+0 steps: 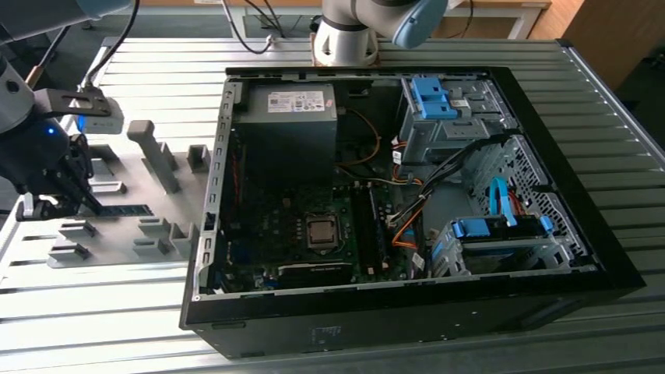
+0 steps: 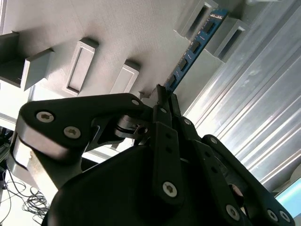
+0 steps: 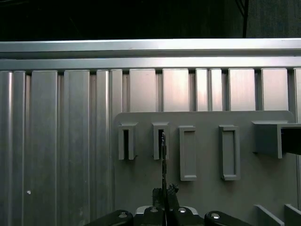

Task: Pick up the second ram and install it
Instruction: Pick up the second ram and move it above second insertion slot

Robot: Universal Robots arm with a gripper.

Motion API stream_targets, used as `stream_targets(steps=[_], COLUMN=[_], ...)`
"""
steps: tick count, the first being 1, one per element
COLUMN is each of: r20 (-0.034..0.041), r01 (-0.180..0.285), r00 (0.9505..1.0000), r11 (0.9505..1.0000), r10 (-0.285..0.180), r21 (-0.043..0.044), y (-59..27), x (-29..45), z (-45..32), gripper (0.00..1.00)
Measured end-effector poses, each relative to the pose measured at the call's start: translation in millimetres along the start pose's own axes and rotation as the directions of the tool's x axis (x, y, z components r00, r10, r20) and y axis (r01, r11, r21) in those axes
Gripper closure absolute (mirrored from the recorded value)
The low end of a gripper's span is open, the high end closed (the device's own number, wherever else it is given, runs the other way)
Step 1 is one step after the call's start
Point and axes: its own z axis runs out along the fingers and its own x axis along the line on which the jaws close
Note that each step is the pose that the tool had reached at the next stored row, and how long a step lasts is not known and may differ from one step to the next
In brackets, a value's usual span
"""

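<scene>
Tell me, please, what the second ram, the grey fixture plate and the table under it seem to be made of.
The second ram looks like circuit board: a thin blue glossy strip carrying small dark chips. The fixture plate seems matte grey plastic, though painted metal is possible. The table is probably bare aluminium: silvery ribbed profiles with a brushed sheen.

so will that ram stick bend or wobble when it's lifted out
Probably stiff: the ram stick runs dead straight from the claw to the grey blocks. Likely light, being so thin. Standing on edge, it may tip once free.
</scene>
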Motion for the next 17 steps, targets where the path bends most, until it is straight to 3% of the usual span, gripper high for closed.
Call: stream_targets(steps=[17], r20=[0.0], r01=[0.0], r00=[1.0], r11=[1.0], r10=[0.0], r21=[-0.0001], y=[0.1], x=[-0.1], z=[-9.1], gripper=[0.86])
